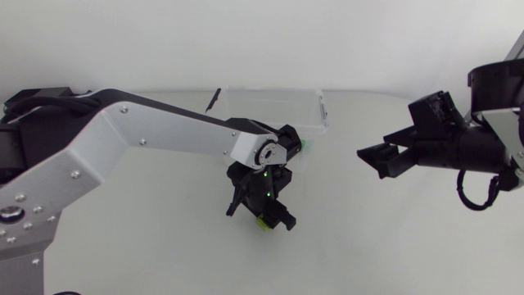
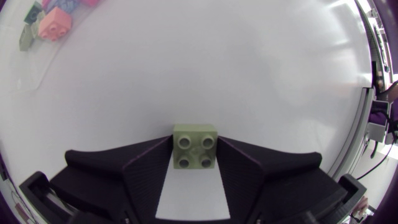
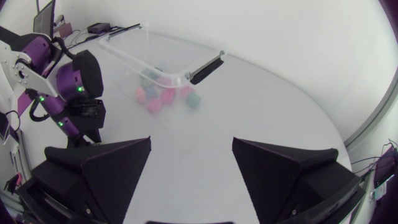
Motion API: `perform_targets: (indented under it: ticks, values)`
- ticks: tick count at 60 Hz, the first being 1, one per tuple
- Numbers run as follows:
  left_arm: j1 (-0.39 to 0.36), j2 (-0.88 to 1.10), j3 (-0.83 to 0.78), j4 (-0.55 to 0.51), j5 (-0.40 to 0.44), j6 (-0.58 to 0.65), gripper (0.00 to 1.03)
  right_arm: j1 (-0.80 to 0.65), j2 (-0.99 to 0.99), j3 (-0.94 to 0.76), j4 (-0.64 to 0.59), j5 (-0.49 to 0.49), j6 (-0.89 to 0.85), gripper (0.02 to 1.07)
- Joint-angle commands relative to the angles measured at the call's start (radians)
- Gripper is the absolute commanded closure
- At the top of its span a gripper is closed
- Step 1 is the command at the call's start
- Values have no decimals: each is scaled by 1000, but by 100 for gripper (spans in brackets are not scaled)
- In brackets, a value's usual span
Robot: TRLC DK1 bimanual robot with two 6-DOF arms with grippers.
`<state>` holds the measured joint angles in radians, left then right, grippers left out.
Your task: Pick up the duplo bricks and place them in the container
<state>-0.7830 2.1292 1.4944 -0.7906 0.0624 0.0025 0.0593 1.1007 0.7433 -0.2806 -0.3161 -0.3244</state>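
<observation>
A pale green two-by-two duplo brick (image 2: 195, 146) sits on the white table between the fingers of my left gripper (image 2: 195, 155), and both fingers press its sides. From above, that gripper (image 1: 260, 215) points down at the table's middle, with only a sliver of the brick (image 1: 261, 222) showing under it. The clear plastic container (image 1: 315, 105) stands at the back of the table; pink and green bricks (image 3: 163, 96) lie inside it. My right gripper (image 1: 370, 160) hovers open at the right, nothing between its fingers (image 3: 106, 168).
My left arm (image 1: 164, 131) stretches across the table from the left, just in front of the container. The container's bricks (image 2: 53, 23) lie far ahead of the left gripper. White tabletop lies between the two grippers.
</observation>
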Motion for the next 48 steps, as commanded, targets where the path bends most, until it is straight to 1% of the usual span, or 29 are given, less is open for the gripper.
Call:
perform_targets:
  ticks: [1,9,13,15,20,28,38,48]
  values:
    - [-7,32,21,-38,-15,-24,73,-18,-30,-73,1,-17,-36,13]
    - [-4,-37,20,-53,-33,-24,74,-23,-45,-162,1,-18,-62,13]
    - [2,-83,21,-55,-62,-21,74,-21,-45,-203,3,-17,-73,13]
    - [7,-107,26,-59,-62,-21,74,-19,-45,-219,3,-15,-79,13]
    - [31,-167,56,-84,-62,-19,74,-19,-53,-251,0,-9,-90,13]
    - [71,-229,112,-93,-62,-10,74,-21,-56,-269,-8,14,-111,13]
    - [123,-252,205,-91,-62,-7,74,-16,-58,-277,-8,20,-125,13]
    - [168,-253,294,-73,-61,-7,73,-10,-75,-311,3,49,-146,13]
